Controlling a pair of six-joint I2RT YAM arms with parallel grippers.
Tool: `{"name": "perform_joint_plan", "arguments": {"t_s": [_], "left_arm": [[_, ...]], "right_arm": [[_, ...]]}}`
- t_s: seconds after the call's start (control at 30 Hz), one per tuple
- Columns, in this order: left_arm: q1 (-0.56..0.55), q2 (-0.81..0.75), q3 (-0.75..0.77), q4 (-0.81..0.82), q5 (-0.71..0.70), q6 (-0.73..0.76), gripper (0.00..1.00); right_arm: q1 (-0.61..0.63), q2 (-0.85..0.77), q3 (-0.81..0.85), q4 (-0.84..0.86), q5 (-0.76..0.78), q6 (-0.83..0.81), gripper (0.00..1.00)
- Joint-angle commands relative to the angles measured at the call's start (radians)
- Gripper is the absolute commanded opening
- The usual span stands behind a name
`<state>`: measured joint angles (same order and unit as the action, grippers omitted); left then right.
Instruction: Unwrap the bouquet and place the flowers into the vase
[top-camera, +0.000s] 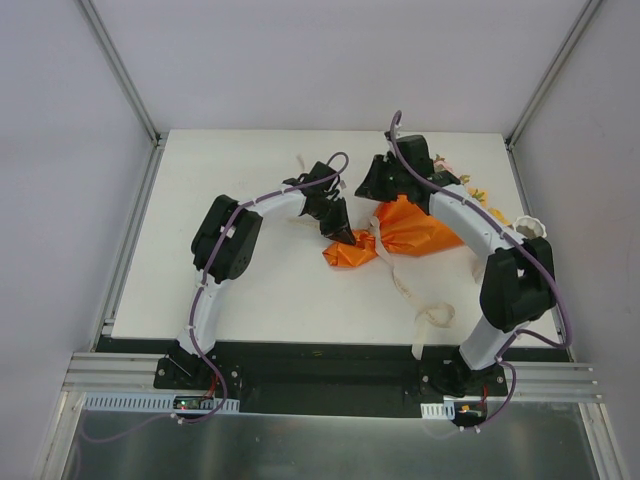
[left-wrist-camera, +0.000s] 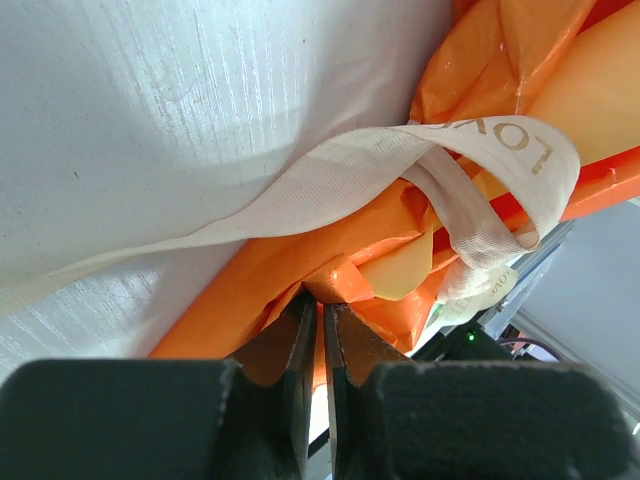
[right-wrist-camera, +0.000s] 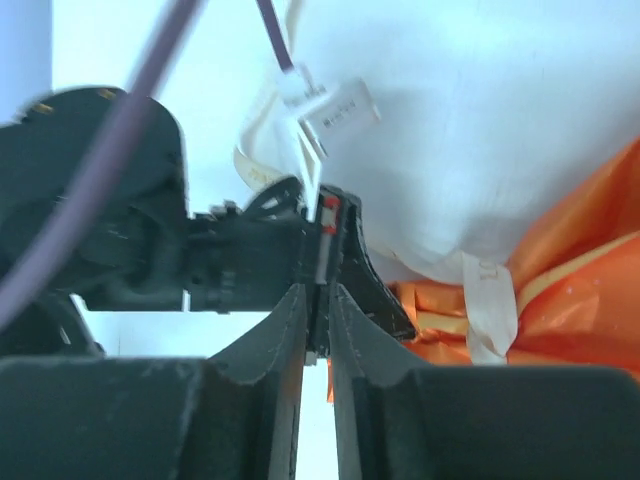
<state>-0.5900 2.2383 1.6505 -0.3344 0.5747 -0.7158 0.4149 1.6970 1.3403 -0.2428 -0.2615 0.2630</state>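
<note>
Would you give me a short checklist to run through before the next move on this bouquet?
1. Left gripper pinching the orange paper: ok.
2. Right gripper holding something: cannot tell, jaws nearly together.
3. Ribbon untied: not ok, it loops round the orange paper.
4. Flowers free of the orange paper: not ok.
5. Vase upright: cannot tell, the right arm partly hides it.

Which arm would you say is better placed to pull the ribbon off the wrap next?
Right, probably: the left gripper is pinching the orange paper, while the right gripper hangs empty near the ribbon.
</note>
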Motion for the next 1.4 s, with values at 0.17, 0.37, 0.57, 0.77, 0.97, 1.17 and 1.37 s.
{"name": "perform_joint_plan", "arguments": {"t_s": [0.17,0.37,0.57,0.77,0.97,1.17,1.37], "left_arm": [[-0.013,0.003,-0.005,-0.043,-0.049,0.036,0.08],[-0.013,0.014,0.005,-0.043,-0.042,0.033,0.08],[-0.013,0.009,-0.003,-0.043,-0.045,0.042,0.1],[-0.013,0.021,0.003,-0.043,-0.038,0.041,0.1],[-0.011,0.021,0.003,-0.041,-0.039,0.044,0.1],[-0.013,0.023,0.003,-0.041,-0.038,0.044,0.1],[-0.011,0.024,0.003,-0.041,-0.035,0.045,0.1]], "right_arm": [[0.03,-0.037,-0.001,-0.179,0.143,-0.212,0.24],[0.13,0.019,0.034,-0.248,0.289,-0.255,0.32],[0.196,0.116,0.101,-0.323,0.484,-0.382,0.32],[0.222,0.177,0.148,-0.357,0.594,-0.449,0.27],[0.228,0.228,0.183,-0.372,0.628,-0.501,0.3],[0.24,0.227,0.165,-0.357,0.599,-0.505,0.23],[0.24,0.237,0.148,-0.346,0.61,-0.515,0.19]]}}
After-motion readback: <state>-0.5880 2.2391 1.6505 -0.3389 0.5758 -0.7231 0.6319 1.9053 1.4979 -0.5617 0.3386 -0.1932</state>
